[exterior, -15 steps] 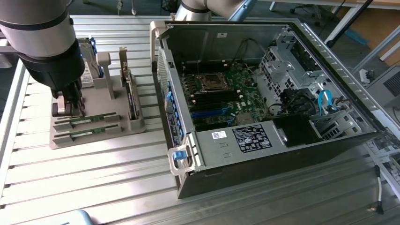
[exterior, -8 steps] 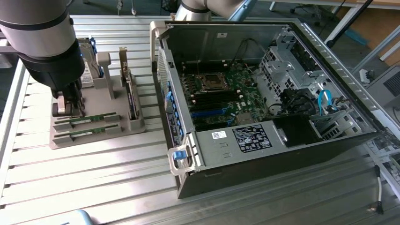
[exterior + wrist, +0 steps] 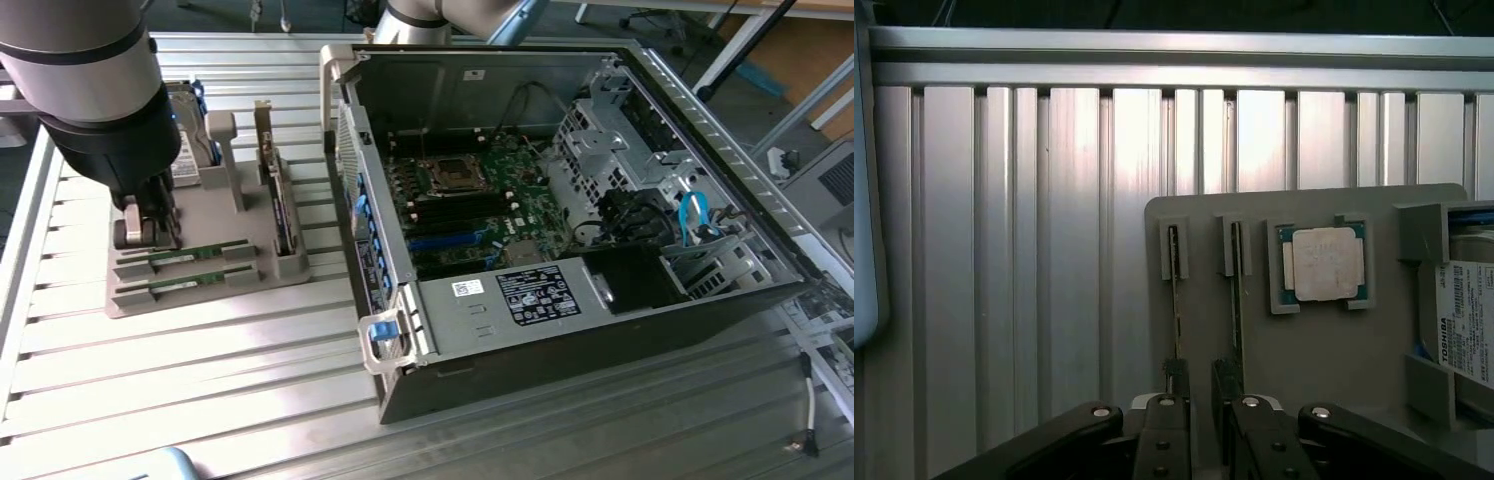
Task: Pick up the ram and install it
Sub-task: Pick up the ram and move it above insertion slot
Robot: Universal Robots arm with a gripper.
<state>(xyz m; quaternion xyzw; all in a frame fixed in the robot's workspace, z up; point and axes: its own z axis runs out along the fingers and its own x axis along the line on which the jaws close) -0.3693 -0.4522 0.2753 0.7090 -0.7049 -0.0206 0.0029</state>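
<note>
So the gripper is hanging low over the gray holder tray, at the end towards the exterior view's left. It's only partly open and has nothing in it.

Both sticks are in their slots on the tray, standing on their long edges side by side: the first ram stick and the second ram stick just beside it, on the side nearer the camera. The gripper is right above the two sticks, closest to the first one. From the wrist view the fingertips sit over the sticks, around the middle of their length, and I honestly can't tell if either stick is lined up between them.

Other stuff on the tray: the square processor chip in its own pocket next to the sticks, a hard drive with a white label further along, and an expansion card standing upright on edge.

The open computer case sits on the slatted metal desk just beside the tray, towards the exterior view's right, with the motherboard exposed inside.
</note>
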